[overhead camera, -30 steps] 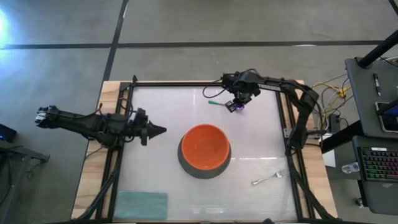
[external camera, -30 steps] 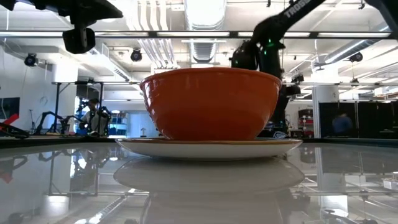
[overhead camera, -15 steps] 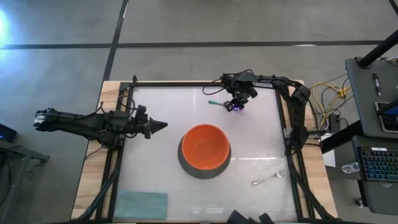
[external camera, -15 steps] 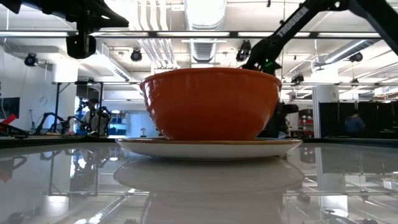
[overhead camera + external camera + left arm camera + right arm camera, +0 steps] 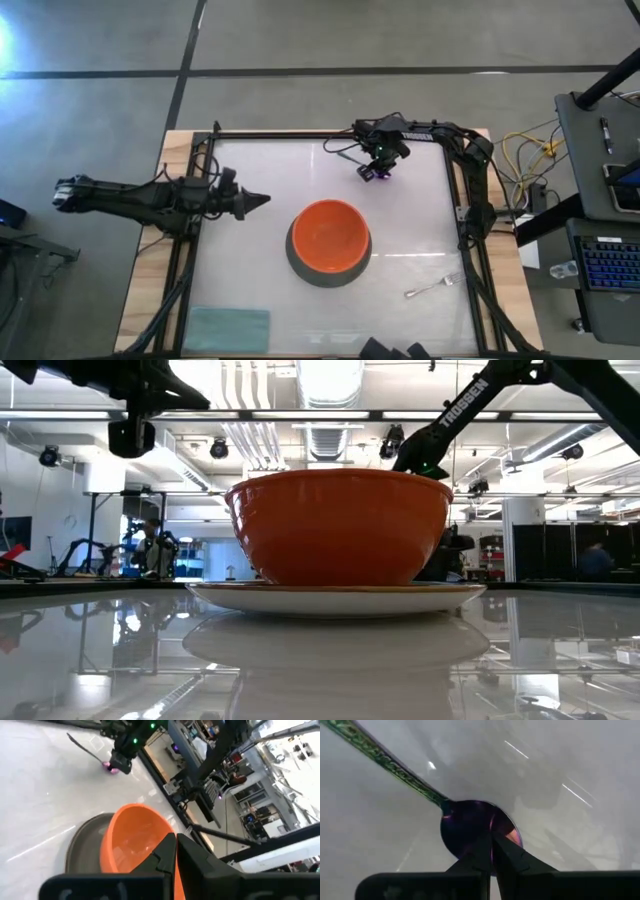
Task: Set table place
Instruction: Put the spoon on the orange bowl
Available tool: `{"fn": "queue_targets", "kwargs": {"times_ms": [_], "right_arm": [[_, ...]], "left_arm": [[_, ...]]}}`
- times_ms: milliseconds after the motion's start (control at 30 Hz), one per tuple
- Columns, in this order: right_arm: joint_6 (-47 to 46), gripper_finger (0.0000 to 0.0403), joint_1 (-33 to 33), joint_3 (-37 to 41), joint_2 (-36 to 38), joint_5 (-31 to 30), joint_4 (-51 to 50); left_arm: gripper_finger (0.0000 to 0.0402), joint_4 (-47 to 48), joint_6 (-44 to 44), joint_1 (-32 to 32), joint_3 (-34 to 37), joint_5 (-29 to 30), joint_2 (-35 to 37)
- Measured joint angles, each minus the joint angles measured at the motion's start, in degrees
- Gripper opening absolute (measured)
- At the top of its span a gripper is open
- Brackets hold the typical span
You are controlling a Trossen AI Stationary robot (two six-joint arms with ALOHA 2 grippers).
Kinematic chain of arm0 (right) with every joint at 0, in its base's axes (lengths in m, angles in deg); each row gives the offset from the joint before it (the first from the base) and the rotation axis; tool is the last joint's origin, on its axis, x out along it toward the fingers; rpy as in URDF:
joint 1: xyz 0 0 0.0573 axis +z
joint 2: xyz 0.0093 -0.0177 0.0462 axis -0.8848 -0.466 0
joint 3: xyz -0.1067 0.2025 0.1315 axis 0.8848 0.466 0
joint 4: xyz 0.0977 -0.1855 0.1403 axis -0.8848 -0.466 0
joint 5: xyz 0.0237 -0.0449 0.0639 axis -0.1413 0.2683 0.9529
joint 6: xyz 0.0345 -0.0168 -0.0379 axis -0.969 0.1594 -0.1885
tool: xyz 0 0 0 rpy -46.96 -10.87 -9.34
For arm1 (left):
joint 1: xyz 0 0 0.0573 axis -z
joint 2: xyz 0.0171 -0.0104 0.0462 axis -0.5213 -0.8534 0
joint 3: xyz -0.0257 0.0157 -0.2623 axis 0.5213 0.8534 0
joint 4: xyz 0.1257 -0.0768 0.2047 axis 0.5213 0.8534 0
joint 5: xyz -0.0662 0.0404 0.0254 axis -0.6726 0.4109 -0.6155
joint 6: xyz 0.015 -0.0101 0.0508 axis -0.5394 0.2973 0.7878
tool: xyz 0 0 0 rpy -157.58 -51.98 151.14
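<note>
The orange bowl (image 5: 330, 235) stands in the grey-green plate (image 5: 300, 272) at the table's middle, as the low view also shows (image 5: 338, 525). The spoon is held by its head in my right gripper at the table's far right, with its purple head (image 5: 371, 173) and teal handle (image 5: 395, 765) showing. My right gripper (image 5: 376, 163) is shut, its tips on the spoon's head. My left gripper (image 5: 264, 200) is shut and empty, in the air left of the bowl. The silver fork (image 5: 432, 288) lies on the table near the front right. My right gripper points down at the spoon's purple head (image 5: 465, 827), its shut fingertips (image 5: 485, 851) holding the head's near edge.
A teal cloth (image 5: 228, 328) lies at the table's near left corner. The black frame (image 5: 300, 134) runs around the table top. Bare white table top lies between the bowl and the spoon. A desk with keyboards (image 5: 610, 265) stands off the table's right.
My right gripper has gone down and a little toward the table's left, closing on the spoon's head. My left gripper has drifted slightly toward the far edge. The bowl, plate and fork have kept still.
</note>
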Motion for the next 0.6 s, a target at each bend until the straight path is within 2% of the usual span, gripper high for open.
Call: {"fn": "queue_targets", "kwargs": {"times_ms": [200,400,600], "right_arm": [[2.7,0.0008,2.8,0.1,0.0,5.1,2.4],[2.7,0.0008,6.2,0.1,0.0,7.4,4.3],[2.0,0.0008,9.0,-0.2,-0.1,8.5,7.9]], "left_arm": [[0.0,3.2,-1.3,-6.7,0.0,-5.5,-1.2],[0.0,3.5,0.0,-18.8,0.0,-13.7,-5.1],[0.0,-5.2,1.7,-29.1,0.0,-25.0,-14.4]]}}
